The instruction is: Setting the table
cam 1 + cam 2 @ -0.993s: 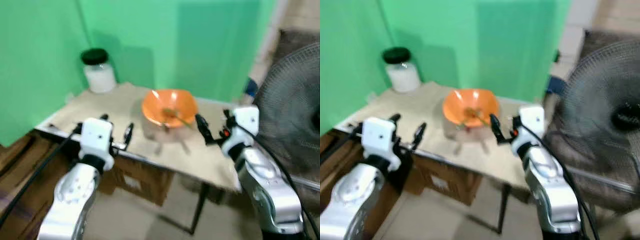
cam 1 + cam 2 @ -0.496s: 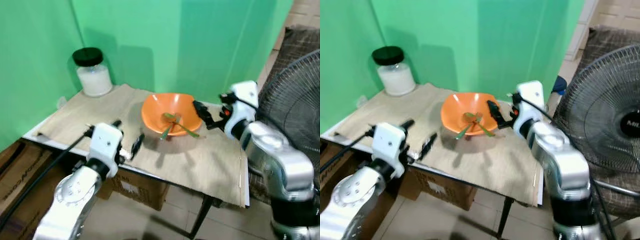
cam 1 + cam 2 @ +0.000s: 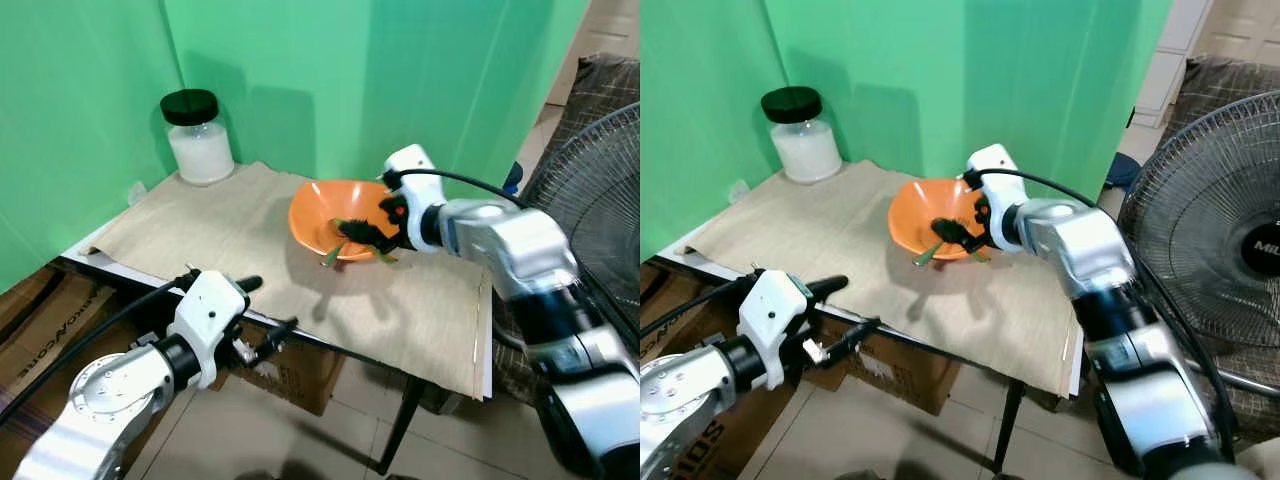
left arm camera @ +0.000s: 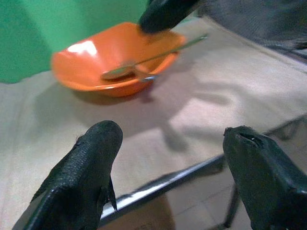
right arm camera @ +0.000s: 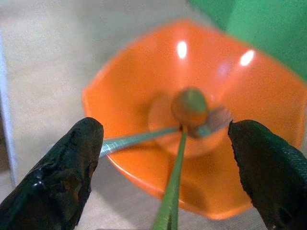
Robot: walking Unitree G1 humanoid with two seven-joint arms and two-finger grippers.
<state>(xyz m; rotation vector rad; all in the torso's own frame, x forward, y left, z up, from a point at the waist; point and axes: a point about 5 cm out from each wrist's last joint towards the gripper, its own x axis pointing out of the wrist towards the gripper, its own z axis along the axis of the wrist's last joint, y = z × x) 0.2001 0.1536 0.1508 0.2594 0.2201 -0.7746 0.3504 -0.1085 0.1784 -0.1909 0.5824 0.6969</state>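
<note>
An orange bowl (image 3: 312, 212) stands on the beige table mat (image 3: 220, 235), toward the back right. A green spoon (image 5: 190, 106) and a green fork (image 5: 136, 139) lie in it, their handles poking over the near rim. My right gripper (image 3: 362, 233) reaches over the bowl from the right; it is open, one finger on each side of the two handles. My left gripper (image 3: 263, 308) is open and holds nothing, above the table's front edge. In the left wrist view the bowl (image 4: 91, 57) lies ahead, beyond the open fingers (image 4: 91, 158).
A glass jar with a black lid (image 3: 198, 140) stands at the table's back left corner. A large standing fan (image 3: 595, 200) is close on the right. A cardboard box (image 3: 295, 368) sits under the table. Green backdrop (image 3: 300, 80) closes off the back and left.
The right gripper has moved from beside the bowl's right rim to over the bowl, straddling the utensils. The left gripper has moved above the table's front edge. The camera has shifted.
</note>
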